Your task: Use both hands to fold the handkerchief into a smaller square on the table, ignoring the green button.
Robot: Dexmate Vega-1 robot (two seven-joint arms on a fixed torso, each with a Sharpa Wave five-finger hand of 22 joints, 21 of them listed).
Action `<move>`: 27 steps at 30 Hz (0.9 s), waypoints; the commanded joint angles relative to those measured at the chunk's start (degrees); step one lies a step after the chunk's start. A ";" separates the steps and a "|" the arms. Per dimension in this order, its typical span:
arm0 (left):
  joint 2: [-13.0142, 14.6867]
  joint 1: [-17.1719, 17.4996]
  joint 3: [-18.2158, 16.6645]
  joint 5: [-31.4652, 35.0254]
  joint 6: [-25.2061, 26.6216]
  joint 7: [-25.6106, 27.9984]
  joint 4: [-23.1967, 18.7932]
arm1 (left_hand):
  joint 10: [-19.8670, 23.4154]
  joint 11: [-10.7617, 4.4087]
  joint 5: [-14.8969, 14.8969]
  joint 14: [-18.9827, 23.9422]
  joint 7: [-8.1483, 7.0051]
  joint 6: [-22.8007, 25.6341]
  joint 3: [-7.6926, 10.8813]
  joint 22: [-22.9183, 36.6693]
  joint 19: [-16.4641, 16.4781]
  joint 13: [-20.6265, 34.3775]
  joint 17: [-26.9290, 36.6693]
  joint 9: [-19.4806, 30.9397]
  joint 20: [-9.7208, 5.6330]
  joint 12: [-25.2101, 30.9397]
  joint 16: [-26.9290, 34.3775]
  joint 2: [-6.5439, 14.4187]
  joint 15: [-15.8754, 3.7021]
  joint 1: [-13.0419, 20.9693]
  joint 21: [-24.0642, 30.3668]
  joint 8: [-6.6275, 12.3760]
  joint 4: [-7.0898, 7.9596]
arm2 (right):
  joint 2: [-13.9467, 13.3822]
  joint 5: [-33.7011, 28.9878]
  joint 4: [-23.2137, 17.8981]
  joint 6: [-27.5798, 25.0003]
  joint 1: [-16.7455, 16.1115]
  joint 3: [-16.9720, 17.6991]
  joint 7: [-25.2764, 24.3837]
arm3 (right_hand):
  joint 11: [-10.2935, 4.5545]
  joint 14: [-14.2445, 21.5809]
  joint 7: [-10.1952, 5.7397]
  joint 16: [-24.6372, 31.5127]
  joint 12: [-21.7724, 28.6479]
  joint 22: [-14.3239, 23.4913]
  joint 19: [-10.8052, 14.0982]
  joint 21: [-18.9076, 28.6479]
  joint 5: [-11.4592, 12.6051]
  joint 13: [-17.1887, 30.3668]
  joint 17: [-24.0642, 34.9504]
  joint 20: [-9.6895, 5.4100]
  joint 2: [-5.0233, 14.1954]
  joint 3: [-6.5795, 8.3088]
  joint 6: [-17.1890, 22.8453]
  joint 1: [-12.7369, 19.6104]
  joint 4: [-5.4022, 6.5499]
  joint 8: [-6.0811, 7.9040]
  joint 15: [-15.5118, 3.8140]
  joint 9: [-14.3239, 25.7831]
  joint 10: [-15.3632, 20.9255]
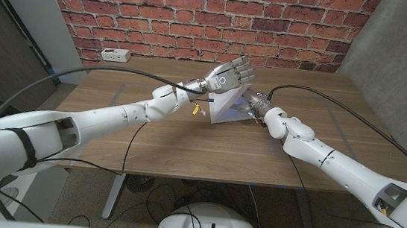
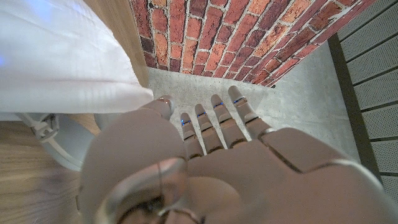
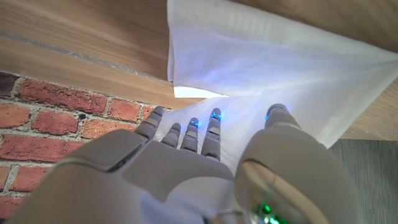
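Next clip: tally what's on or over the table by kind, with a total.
Robot hands: 2, the left hand raised, the right hand at the cloth
White handkerchiefs: 1, the handkerchief lifted partway off the table
White boxes: 1, the box by the wall
Total: 4

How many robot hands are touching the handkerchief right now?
2. The right hand has its fingers on the handkerchief at the cloth's right side; the left hand is at its top left, thumb against the cloth's edge. The grip itself is partly hidden.
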 commanded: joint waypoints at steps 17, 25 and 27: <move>2.82 6.31 -7.21 1.74 -2.97 0.41 -7.53 | 0.31 0.09 0.40 0.50 -0.13 0.56 0.38 -0.09 0.40 0.00 -0.21 0.16 0.34 0.33 0.05 -0.01 -6.28 -1.25 -0.14 0.09 -0.74 | -4.59 -3.75 -7.67 -18.04 -1.72 4.22 2.15 | -2.09 -2.34 0.22 1.03 0.71 -0.04 1.69 1.69 0.95 0.01 -0.41 -1.05 2.64 1.62 -2.86 2.32 -2.46 1.07 -0.59 0.09 -4.70; 2.81 7.27 -8.14 1.95 -3.12 0.40 -8.20 | 0.36 0.08 0.41 0.52 -0.16 0.59 0.42 -0.11 0.32 -0.05 -0.26 0.15 0.44 0.35 0.04 0.03 -6.25 -1.49 -0.20 0.05 -0.84 | -5.82 -3.58 -9.26 -21.94 -2.77 5.95 -0.36 | -3.03 -0.52 0.06 1.56 1.38 -0.09 4.24 2.28 0.69 -0.07 -0.69 -2.32 3.57 2.86 -0.98 4.40 -4.28 1.64 -1.31 0.02 -2.91; 2.75 7.55 -8.41 2.00 -2.86 0.27 -8.29 | 0.32 0.06 0.41 0.50 -0.25 0.58 0.43 -0.11 0.34 -0.07 -0.28 0.15 0.45 0.34 0.02 0.05 -6.25 -1.54 -0.20 0.03 -0.88 | -5.81 -3.18 -9.31 -22.44 -2.99 6.36 -1.13 | -3.15 -0.11 0.10 1.66 1.51 -0.10 4.76 2.39 0.63 -0.08 -0.73 -2.46 3.72 3.06 -0.65 4.73 -4.58 1.71 -1.45 0.01 -2.50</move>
